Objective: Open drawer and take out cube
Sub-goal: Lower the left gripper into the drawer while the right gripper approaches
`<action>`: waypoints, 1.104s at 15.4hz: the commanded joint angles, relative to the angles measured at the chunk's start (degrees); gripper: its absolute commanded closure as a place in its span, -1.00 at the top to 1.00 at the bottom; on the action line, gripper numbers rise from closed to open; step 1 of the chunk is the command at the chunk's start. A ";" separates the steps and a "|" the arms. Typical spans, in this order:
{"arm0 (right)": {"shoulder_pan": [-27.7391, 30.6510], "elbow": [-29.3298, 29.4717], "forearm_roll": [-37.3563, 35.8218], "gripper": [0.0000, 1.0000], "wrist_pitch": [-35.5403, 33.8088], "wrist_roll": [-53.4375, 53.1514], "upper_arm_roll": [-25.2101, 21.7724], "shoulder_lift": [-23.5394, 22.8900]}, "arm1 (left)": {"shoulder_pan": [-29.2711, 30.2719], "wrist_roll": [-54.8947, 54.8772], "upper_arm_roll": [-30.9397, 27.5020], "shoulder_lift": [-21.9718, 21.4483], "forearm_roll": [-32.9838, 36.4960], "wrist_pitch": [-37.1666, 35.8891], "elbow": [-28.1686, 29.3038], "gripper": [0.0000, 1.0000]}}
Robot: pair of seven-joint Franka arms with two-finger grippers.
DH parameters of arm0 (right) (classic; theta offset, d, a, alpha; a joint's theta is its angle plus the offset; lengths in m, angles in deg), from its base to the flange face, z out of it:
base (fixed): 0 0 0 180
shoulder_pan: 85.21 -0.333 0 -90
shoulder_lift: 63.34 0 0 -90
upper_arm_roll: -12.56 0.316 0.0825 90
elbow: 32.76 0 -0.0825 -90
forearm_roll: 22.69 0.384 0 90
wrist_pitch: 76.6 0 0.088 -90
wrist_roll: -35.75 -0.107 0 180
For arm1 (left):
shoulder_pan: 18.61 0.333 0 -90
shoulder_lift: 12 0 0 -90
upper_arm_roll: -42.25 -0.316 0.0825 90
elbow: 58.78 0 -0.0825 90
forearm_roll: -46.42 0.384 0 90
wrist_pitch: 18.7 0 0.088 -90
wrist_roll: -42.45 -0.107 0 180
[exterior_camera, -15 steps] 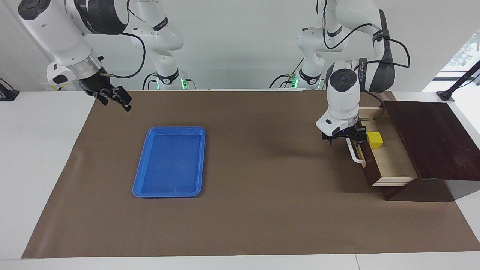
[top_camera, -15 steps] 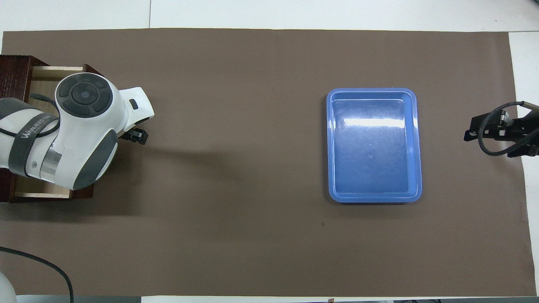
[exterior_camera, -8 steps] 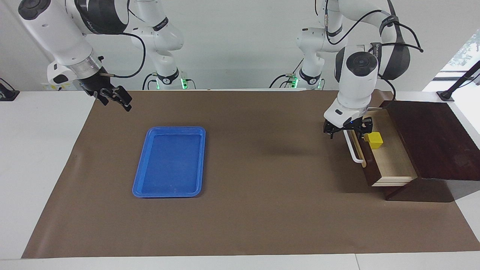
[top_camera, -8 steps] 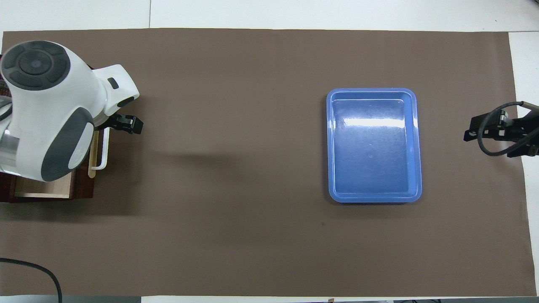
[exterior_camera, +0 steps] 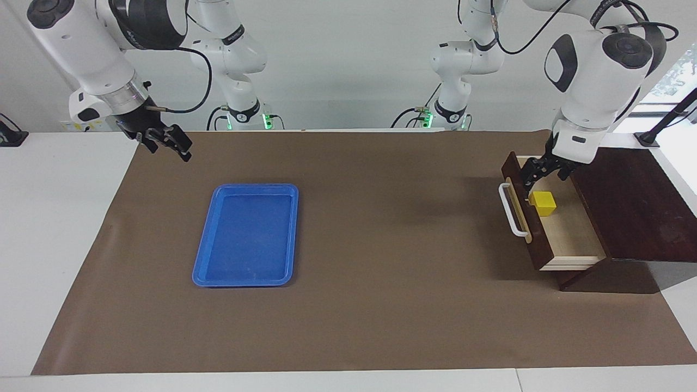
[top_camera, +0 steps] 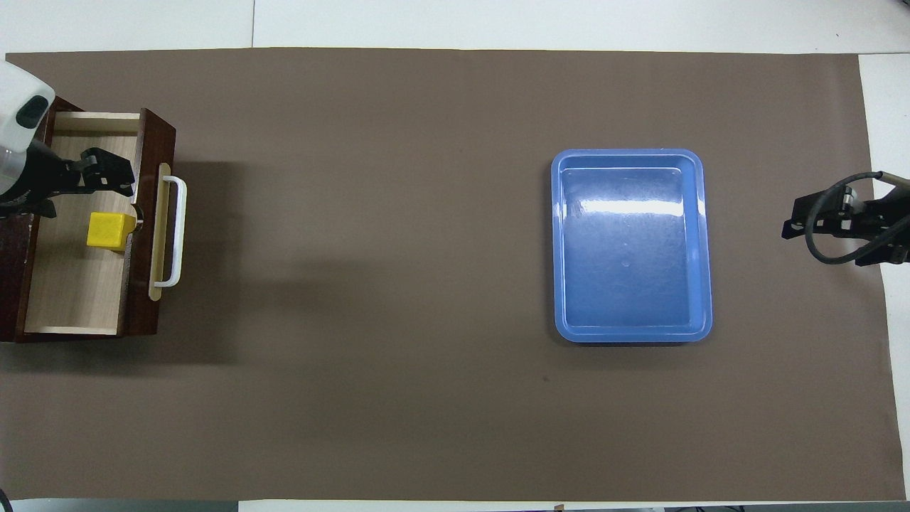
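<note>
The drawer [exterior_camera: 566, 228] stands pulled out of its dark wooden box [exterior_camera: 631, 201] at the left arm's end of the worktop [exterior_camera: 381, 305], which is covered by a brown mat [top_camera: 398, 398]. Its white bar handle [exterior_camera: 512, 211] faces the middle of the worktop and its pale wooden floor lies exposed. The cube [exterior_camera: 544, 203], bright yellow, sits inside the drawer on that pale floor, close against the drawer's front panel and toward the end nearer the robots.

The left pincer [exterior_camera: 536, 171] hangs above the open drawer, over about the middle of it and just beside the cube; its fingers are spread apart and grasp nothing, clear of both cube and handle. In the overhead view the left pincer [top_camera: 96, 174] shows over the drawer floor, apart from the cube [top_camera: 110, 230].

The right pincer [exterior_camera: 169, 142] waits raised over the mat's edge at the right arm's end of the worktop, released and empty. A flat blue tray [exterior_camera: 204, 267] lies on the mat toward that end, well apart from the drawer
</note>
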 commanded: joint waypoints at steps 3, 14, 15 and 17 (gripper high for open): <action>-0.33 -1.71 1.00 1.00 1.05 -3.88 0.39 1.37 | 2.91 23.29 0.40 0.00 -3.88 -0.92 0.13 1.00; -5.42 -1.62 5.39 1.00 2.80 -19.69 0.39 -1.53 | 5.90 39.49 0.40 -0.27 -4.24 4.87 4.60 1.00; -5.86 -1.62 5.66 1.00 2.98 -21.45 0.39 -1.88 | 6.68 41.34 0.40 0.17 -4.15 5.67 4.79 1.00; -7.01 -1.36 5.92 1.00 2.98 -24.27 0.39 -2.85 | 7.39 41.88 0.40 1.92 -4.24 5.06 4.70 1.00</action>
